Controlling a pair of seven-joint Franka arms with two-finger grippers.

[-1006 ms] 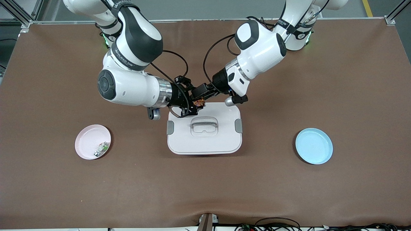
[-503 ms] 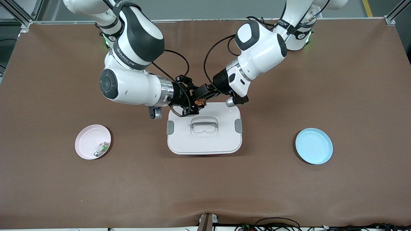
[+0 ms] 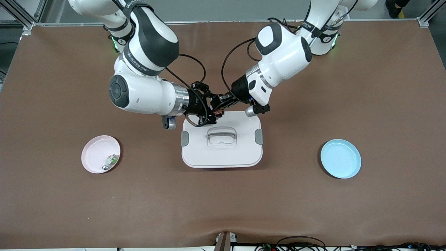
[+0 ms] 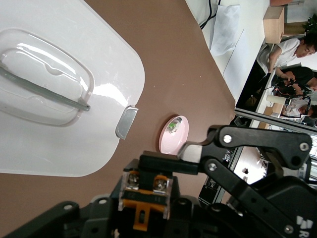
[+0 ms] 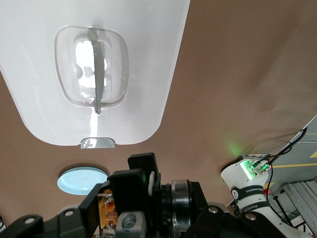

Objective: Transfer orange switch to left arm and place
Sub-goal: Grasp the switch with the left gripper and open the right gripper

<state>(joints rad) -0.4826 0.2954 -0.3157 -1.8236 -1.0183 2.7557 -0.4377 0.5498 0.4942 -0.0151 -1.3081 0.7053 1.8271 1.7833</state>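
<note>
The orange switch [image 3: 218, 112] hangs in the air over the box's [image 3: 223, 153] edge nearest the robots' bases. My right gripper [image 3: 210, 114] is shut on it. My left gripper [image 3: 219, 104] meets it from the left arm's end, open, with a finger on either side of the switch. In the left wrist view the switch [image 4: 146, 203] shows its clear housing, two screws and orange body. In the right wrist view the switch [image 5: 105, 210] is half hidden by the left hand. The white lidded box [image 5: 148, 59] lies under both hands.
A pink plate [image 3: 92, 153] with a small greenish-white part [image 3: 110, 161] sits toward the right arm's end. A blue plate [image 3: 340, 158] sits toward the left arm's end. The box's grey latches [image 3: 259, 136] stick out at its sides.
Both hands have closed in on each other over the box's edge. The left gripper now covers most of the switch in the front view.
</note>
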